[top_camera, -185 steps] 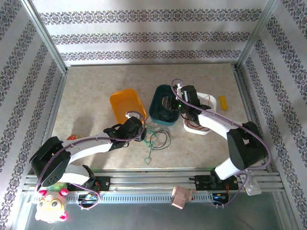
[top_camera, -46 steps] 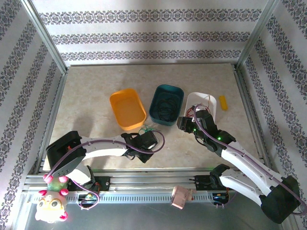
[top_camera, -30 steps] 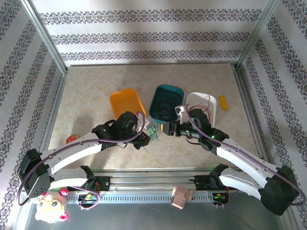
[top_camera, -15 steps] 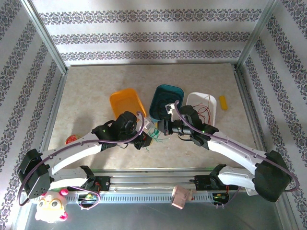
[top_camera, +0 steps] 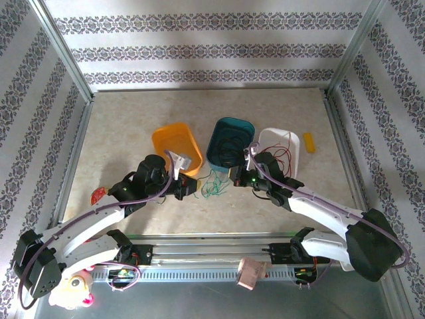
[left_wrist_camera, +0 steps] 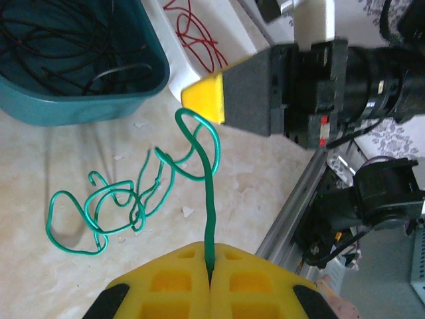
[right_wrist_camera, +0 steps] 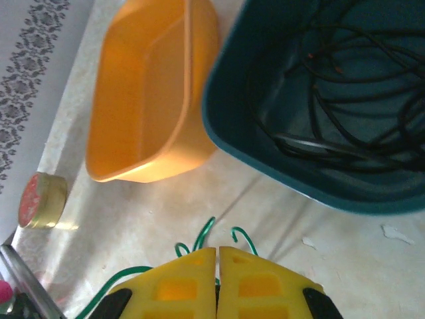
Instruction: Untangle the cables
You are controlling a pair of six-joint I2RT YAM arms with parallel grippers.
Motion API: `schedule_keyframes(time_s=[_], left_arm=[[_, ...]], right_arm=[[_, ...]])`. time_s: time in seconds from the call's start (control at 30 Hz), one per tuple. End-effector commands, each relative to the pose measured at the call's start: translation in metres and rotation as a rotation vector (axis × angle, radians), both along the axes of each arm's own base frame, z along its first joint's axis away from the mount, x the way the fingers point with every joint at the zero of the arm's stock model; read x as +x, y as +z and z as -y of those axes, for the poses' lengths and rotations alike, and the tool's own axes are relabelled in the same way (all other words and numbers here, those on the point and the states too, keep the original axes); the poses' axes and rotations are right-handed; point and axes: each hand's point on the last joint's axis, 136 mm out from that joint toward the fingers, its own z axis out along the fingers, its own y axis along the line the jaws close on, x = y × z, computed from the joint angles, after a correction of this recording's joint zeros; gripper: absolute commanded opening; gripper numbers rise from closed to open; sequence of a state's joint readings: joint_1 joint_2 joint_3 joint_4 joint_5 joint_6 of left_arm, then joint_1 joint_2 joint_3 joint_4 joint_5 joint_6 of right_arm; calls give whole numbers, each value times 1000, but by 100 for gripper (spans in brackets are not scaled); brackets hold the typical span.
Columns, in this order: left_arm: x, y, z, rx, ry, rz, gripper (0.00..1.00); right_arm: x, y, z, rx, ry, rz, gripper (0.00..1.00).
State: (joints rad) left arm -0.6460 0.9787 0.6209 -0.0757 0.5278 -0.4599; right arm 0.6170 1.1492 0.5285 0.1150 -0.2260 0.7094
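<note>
The left gripper [left_wrist_camera: 210, 259] is clamping one end of a green cable [left_wrist_camera: 212, 199] between its closed yellow fingers, while the right gripper [right_wrist_camera: 217, 258], fingers pressed together, is meeting the cable's top loop from the opposite side; whether it is actually pinching that loop cannot be told. The rest of the cable is trailing in curls across the table [top_camera: 133, 119], just in front of the bins and between the two arms. The step in hand looks like the pulling-apart of this last loose cable. The next move is probably calling for the two arms to draw gently away from each other until the curls open out, then for a drop into a bin. Black cables [right_wrist_camera: 332, 73] are lying coiled in the teal bin [right_wrist_camera: 265, 159], red cables [left_wrist_camera: 196, 33] are sitting in the white bin [top_camera: 269, 136], and the orange bin [right_wrist_camera: 146, 100] is standing empty, probably waiting for green.
</note>
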Motion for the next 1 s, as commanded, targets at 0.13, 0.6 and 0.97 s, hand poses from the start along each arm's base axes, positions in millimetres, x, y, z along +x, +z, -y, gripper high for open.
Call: schedule_keyframes(time_s=[0.13, 0.6, 0.97], left_arm=[[18, 26, -7, -89, 71, 49, 0], [48, 53, -32, -110, 146, 88, 0], [37, 40, -15, -104, 56, 47, 0]], right_arm=[[0, -16, 14, -52, -52, -19, 0], [-17, -64, 21, -110, -42, -126, 8], [-19, -3, -10, -17, 93, 59, 50]])
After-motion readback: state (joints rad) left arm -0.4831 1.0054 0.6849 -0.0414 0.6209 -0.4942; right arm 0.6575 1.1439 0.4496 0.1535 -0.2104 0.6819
